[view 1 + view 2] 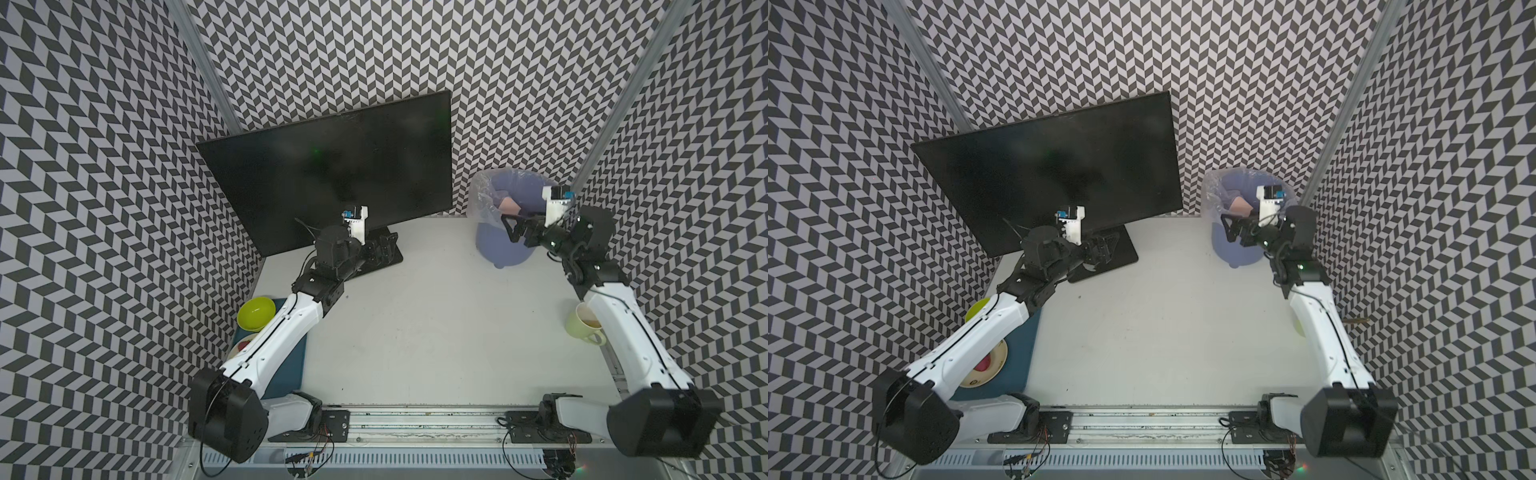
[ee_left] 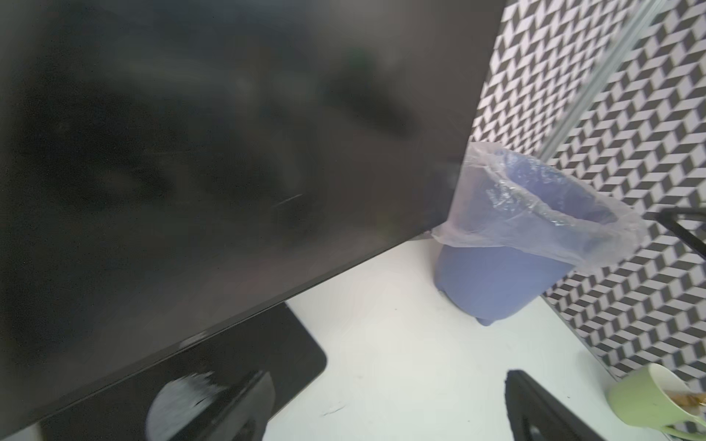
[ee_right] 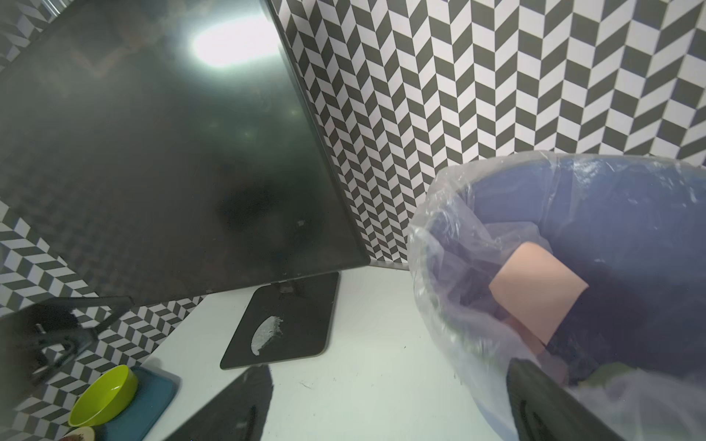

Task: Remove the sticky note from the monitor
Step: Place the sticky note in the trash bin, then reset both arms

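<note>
One job seemingly all but done on a white table [image 1: 436,332]; far left, the monitor [image 1: 332,174], upright on its black base plate [image 3: 301,305], screen dark and bare of any paper in every view; far right, just beside the screen's right edge, a blue bin [image 1: 498,253] with a clear plastic liner [image 3: 431,244]; poised over the bin's near rim, the right gripper [image 1: 510,228], jaws wide and empty; high above the base plate, the left gripper [image 1: 386,249], likewise spread wide, nothing between its fingers; smallest of all, the sticky note [image 3: 538,290], peach, near square so no long axis to speak of, leaning inside the liner, just beyond and below the right gripper and apart from it; far nearer the right arm than the left; likely next, a plain pull-back toward the near edge, minding the loose liner.
</note>
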Action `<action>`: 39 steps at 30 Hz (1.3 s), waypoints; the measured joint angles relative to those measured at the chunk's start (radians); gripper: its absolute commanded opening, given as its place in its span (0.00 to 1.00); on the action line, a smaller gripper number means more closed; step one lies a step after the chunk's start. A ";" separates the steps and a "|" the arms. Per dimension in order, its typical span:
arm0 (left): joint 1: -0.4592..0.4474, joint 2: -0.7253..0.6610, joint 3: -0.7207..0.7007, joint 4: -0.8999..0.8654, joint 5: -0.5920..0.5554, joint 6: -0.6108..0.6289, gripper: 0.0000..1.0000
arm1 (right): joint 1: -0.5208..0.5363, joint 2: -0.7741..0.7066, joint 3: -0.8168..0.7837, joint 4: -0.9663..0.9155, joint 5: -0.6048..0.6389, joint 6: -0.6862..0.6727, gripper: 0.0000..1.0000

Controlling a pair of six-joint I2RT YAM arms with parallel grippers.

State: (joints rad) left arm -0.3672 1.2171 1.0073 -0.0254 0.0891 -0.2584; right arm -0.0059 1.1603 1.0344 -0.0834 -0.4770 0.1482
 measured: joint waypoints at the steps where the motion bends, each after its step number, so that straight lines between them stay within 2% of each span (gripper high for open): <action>1: 0.005 -0.029 -0.035 0.000 -0.045 0.003 1.00 | 0.004 -0.054 -0.084 0.031 0.009 0.001 0.99; 6: 0.016 -0.131 -0.307 0.058 -0.223 0.013 1.00 | 0.020 -0.224 -0.460 0.192 0.085 -0.006 0.99; 11: 0.039 -0.089 -0.488 0.116 -0.287 0.021 1.00 | 0.023 -0.222 -0.658 0.330 0.196 -0.037 0.99; 20: 0.293 0.071 -0.510 0.312 -0.222 0.085 1.00 | 0.024 0.094 -0.720 0.766 0.342 -0.092 0.99; 25: 0.342 0.093 -0.618 0.570 -0.191 0.166 1.00 | 0.027 0.217 -0.735 0.887 0.375 -0.084 0.99; 31: 0.399 0.216 -0.639 0.777 -0.134 0.193 1.00 | 0.027 0.249 -0.680 0.919 0.363 -0.091 0.99; 35: 0.402 0.280 -0.641 0.944 -0.108 0.205 1.00 | 0.032 0.249 -0.682 0.955 0.410 -0.142 0.99; 39: 0.402 0.300 -0.658 1.011 -0.093 0.213 1.00 | 0.002 0.248 -0.696 0.974 0.428 -0.147 0.99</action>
State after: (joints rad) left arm 0.0353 1.5169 0.3489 0.9859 -0.0044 -0.0452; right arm -0.0044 1.4086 0.3386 0.8909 -0.0486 0.0013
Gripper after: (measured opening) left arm 0.998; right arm 0.989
